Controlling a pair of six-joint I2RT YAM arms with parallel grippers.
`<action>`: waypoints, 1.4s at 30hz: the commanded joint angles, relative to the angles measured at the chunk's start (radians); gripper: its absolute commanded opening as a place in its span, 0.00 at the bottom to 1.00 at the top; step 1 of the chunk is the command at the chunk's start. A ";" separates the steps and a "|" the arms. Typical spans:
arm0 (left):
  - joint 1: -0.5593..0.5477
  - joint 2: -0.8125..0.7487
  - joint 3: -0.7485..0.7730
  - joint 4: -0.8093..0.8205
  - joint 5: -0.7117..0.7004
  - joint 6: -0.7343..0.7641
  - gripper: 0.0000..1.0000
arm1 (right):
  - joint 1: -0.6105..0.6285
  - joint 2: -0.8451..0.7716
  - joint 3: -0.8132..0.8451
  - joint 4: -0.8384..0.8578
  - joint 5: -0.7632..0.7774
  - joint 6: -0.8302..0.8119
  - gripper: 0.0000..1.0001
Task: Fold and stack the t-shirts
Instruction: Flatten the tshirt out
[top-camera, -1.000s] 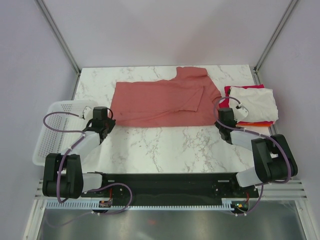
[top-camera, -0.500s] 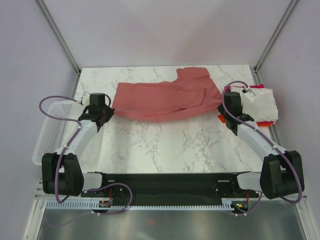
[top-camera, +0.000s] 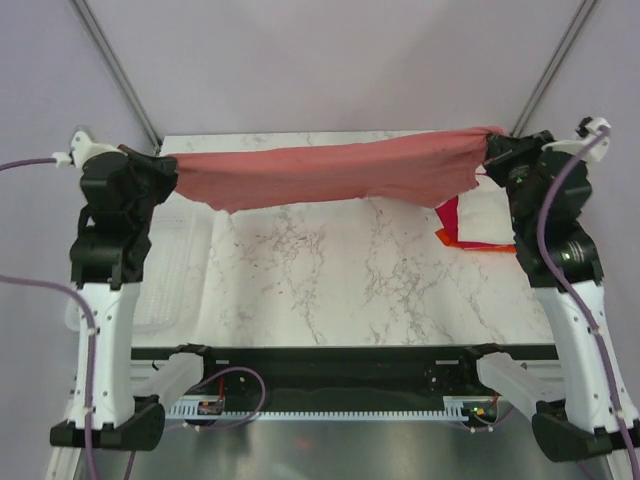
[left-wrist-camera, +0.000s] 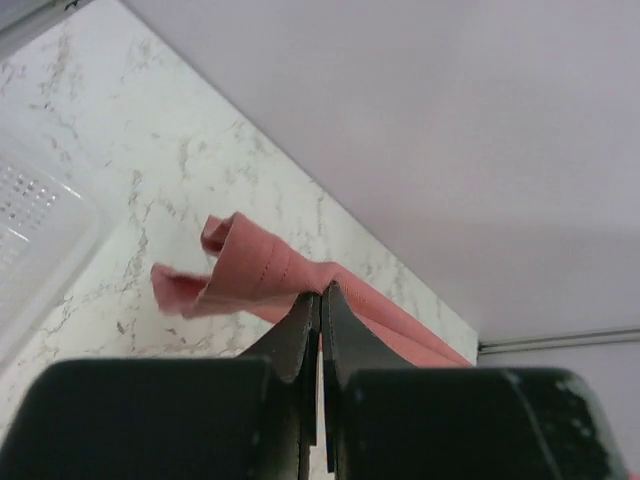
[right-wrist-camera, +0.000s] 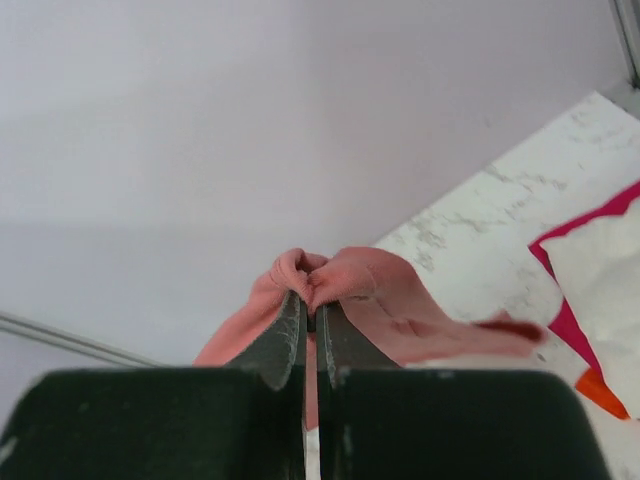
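Note:
The salmon-red t-shirt (top-camera: 330, 170) hangs stretched in the air across the back of the table, held at both ends. My left gripper (top-camera: 172, 172) is raised at the left and shut on its left end, which also shows in the left wrist view (left-wrist-camera: 260, 270). My right gripper (top-camera: 487, 150) is raised at the right and shut on its right end, seen bunched at the jaws in the right wrist view (right-wrist-camera: 350, 280). A stack of cream-white (top-camera: 490, 215), magenta (top-camera: 449, 212) and orange (top-camera: 470, 243) shirts lies at the right, partly hidden by my right arm.
The white mesh basket (top-camera: 175, 275) stands at the left table edge, partly behind my left arm. The marble tabletop (top-camera: 340, 270) lies below the hanging shirt. Metal frame posts stand at the back corners.
Both arms have risen high and spread apart, lifting the salmon-red shirt off the table so it hangs taut between them. The stack has not moved.

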 joint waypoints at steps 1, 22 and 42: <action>0.007 -0.058 0.160 -0.130 0.004 0.068 0.02 | -0.007 -0.075 0.173 -0.072 -0.001 -0.050 0.00; 0.010 0.408 0.574 -0.191 0.142 0.111 0.02 | -0.039 0.290 0.468 -0.124 -0.066 -0.015 0.00; 0.174 0.550 0.253 0.233 0.479 0.055 0.02 | -0.274 0.529 0.180 0.296 -0.622 0.195 0.00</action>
